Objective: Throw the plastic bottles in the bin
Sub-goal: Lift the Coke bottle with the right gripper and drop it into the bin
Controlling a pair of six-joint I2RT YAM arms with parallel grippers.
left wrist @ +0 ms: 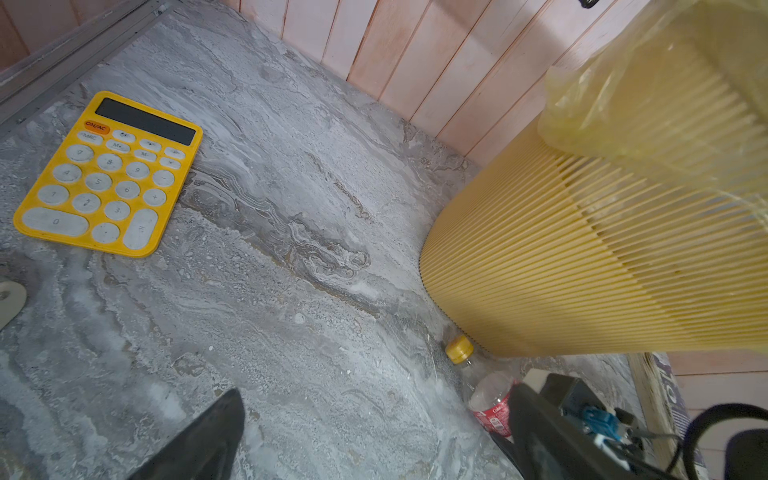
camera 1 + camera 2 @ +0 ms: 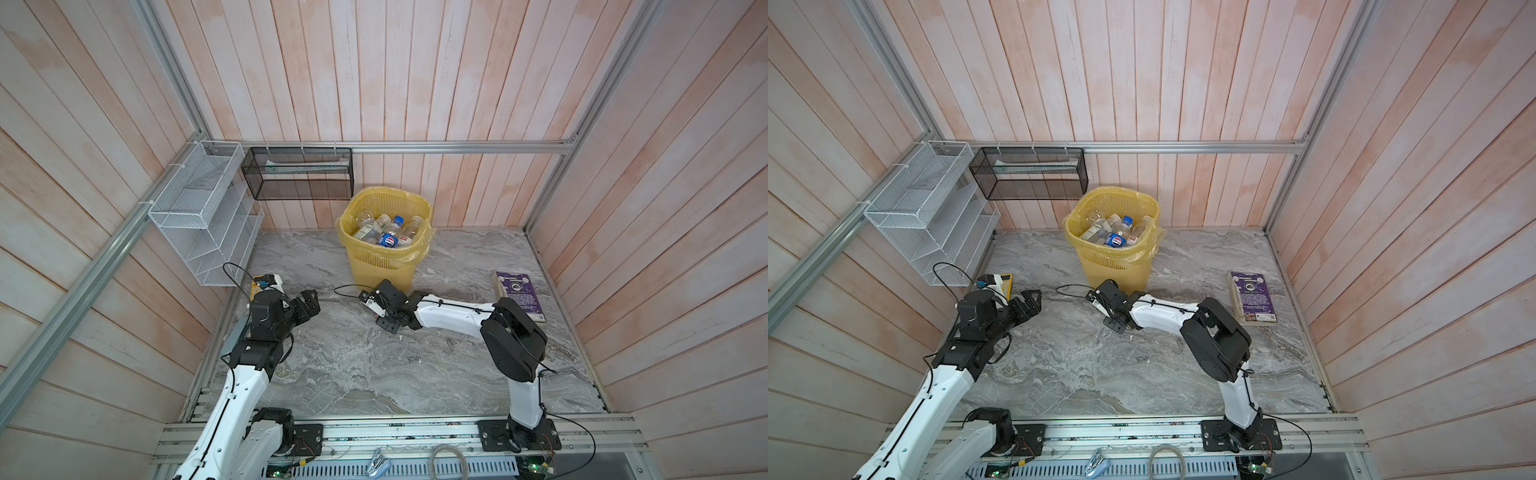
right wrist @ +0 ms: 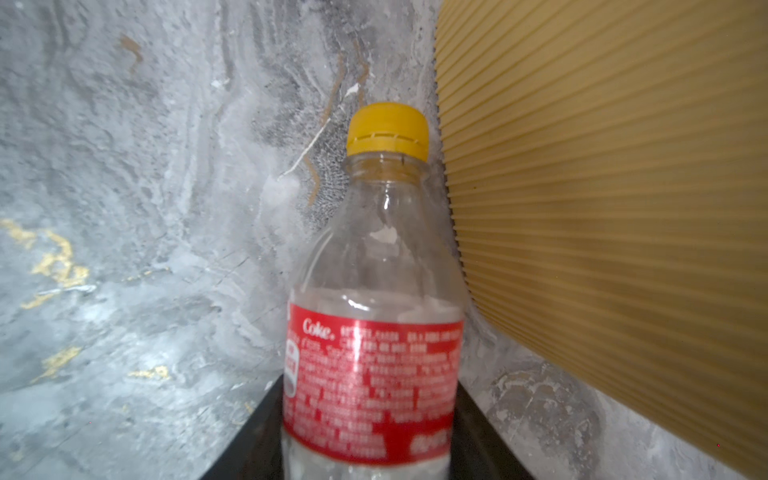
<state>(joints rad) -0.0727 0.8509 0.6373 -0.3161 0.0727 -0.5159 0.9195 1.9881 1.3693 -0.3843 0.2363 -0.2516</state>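
- Coke bottle, clear with a yellow cap and red label, lies on the marble tabletop between the right gripper's jaws, which press against its two sides; the cap points away from the wrist.
- Yellow lattice bin stands just beside that gripper, its rim well above it.
- Step in hand, as I judge it: grasping the only loose bottle. The next move calls for a lift above the rim, a carry over the opening, then release.
- Left gripper hangs spread wide and empty, well apart from the bottle.
- Count: one bottle on the table; at least six binned bottles, piled so the exact number is hidden; one bin, one yellow calculator, one purple book.
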